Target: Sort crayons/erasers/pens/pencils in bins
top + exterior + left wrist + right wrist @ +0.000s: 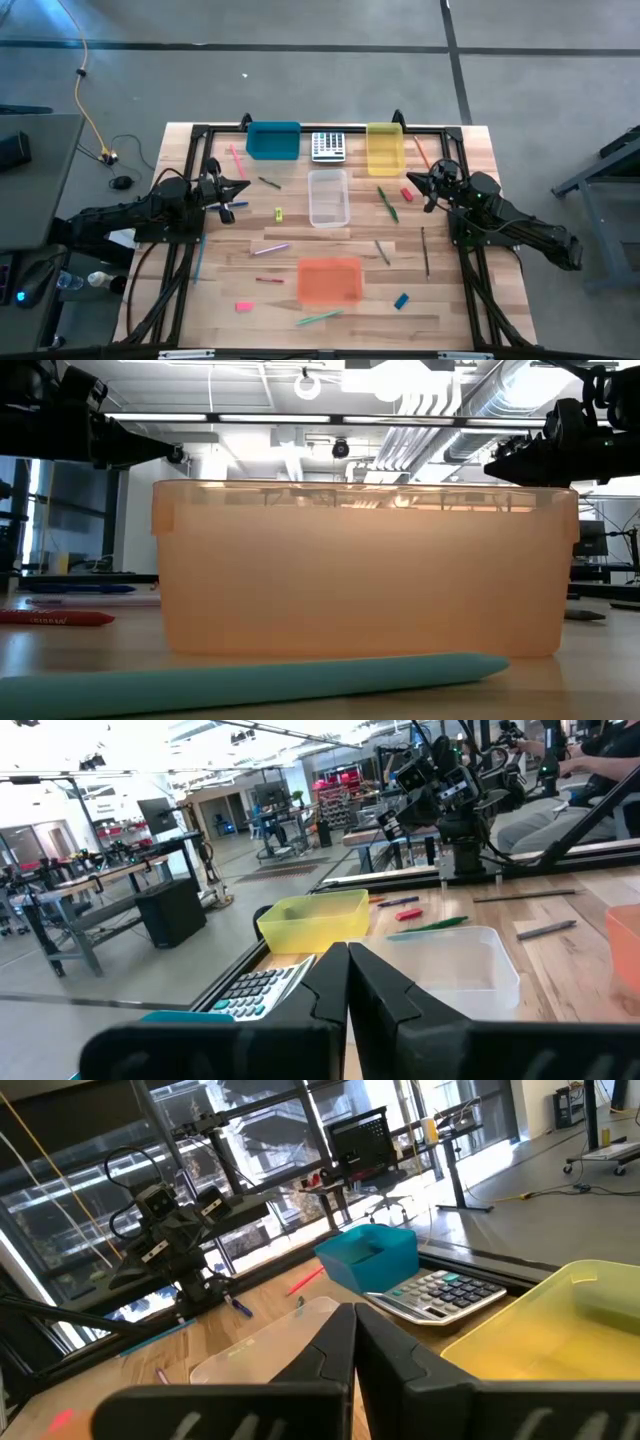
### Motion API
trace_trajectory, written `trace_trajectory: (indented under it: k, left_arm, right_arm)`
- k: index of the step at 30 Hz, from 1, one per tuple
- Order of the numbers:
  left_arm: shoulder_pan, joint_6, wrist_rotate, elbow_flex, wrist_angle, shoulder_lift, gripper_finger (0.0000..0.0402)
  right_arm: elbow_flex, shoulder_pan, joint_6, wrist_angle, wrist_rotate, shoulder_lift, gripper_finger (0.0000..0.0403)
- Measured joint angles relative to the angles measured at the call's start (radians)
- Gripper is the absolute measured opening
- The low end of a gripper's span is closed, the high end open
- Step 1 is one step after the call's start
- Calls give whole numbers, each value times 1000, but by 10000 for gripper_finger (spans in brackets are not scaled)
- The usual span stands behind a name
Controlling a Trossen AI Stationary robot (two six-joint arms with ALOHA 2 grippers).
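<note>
Four bins stand on the wooden table: teal [272, 140] and yellow [385, 148] at the far edge, clear [328, 197] in the middle, orange [329, 279] nearer. Loose around them lie a pink pencil [237, 161], a purple pen [270, 249], green pens [387, 203] [319, 317], a red crayon [268, 281], and erasers in yellow-green [279, 213], pink [244, 306] and blue [401, 300]. My left gripper [243, 188] is shut and points level above the table's left side. My right gripper [408, 180] is shut and level above the right side. Neither holds anything.
A grey-keyed calculator [328, 146] sits between the teal and yellow bins. A dark thin stick [425, 250] lies at the right. In the low view a green pen [250, 680] lies in front of the orange bin [365, 565]. A black frame rims the table.
</note>
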Motion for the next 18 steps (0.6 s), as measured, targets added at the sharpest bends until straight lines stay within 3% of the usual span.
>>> trace_trajectory:
  k: [18]
  left_arm:
    - [0,-43,7,0,4,0,1]
  right_arm:
    - [0,0,0,0,0,0,0]
